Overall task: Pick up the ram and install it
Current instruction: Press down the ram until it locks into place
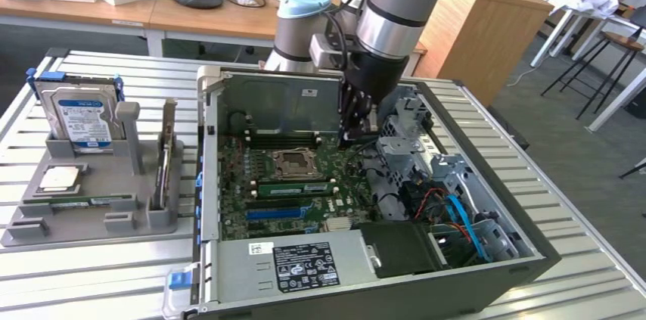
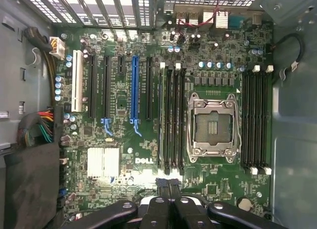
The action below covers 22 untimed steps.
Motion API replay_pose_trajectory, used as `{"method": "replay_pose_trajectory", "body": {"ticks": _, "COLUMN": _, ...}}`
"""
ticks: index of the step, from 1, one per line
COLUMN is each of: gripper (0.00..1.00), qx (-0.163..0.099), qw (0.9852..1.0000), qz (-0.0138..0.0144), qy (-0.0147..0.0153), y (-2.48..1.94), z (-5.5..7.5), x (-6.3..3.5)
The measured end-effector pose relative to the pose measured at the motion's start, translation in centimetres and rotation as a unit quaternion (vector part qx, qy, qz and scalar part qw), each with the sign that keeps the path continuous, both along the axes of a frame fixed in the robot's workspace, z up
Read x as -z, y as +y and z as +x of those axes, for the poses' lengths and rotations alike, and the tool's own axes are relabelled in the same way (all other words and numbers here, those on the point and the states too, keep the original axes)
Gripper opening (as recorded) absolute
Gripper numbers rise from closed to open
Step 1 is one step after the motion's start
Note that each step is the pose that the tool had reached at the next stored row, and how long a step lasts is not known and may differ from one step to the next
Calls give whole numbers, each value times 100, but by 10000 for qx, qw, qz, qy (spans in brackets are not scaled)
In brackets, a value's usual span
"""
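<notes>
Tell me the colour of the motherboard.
Green. The motherboard shows best in the wrist view.

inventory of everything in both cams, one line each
table: 1, silver slats, under everything
PC case: 1, grey, open, mid-table
motherboard: 1, green, inside the case
CPU socket: 1, silver, mid-board
seated memory stick: 1, green, in a slot beside the socket
power supply: 1, grey, case's near end
tray: 1, grey, exterior view's left of the case
hard drive: 1, silver, blue-white label, upright at the tray's back
expansion card: 1, grey-brown, upright in tray
ram: 1, green, apparently lying flat in tray
arm: 1, grey and blue, reaching into the case
gripper: 1, black, shut, above the motherboard
</notes>
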<state>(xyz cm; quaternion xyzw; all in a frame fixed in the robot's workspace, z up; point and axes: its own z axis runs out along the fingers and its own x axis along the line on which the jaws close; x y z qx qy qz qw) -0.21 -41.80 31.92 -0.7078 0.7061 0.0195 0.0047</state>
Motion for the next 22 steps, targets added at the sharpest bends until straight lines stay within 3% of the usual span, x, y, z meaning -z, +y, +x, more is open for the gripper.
{"method": "replay_pose_trajectory", "body": {"ticks": 7, "gripper": 10, "qx": 0, "qw": 10000, "qz": 0, "qy": 0, "y": 0, "z": 0, "x": 43}}
{"method": "replay_pose_trajectory", "body": {"ticks": 11, "gripper": 10, "qx": 0, "qw": 10000, "qz": 0, "qy": 0, "y": 0, "z": 0, "x": 154}}
{"method": "replay_pose_trajectory", "body": {"ticks": 22, "gripper": 10, "qx": 0, "qw": 10000, "qz": 0, "qy": 0, "y": 0, "z": 0, "x": 248}}
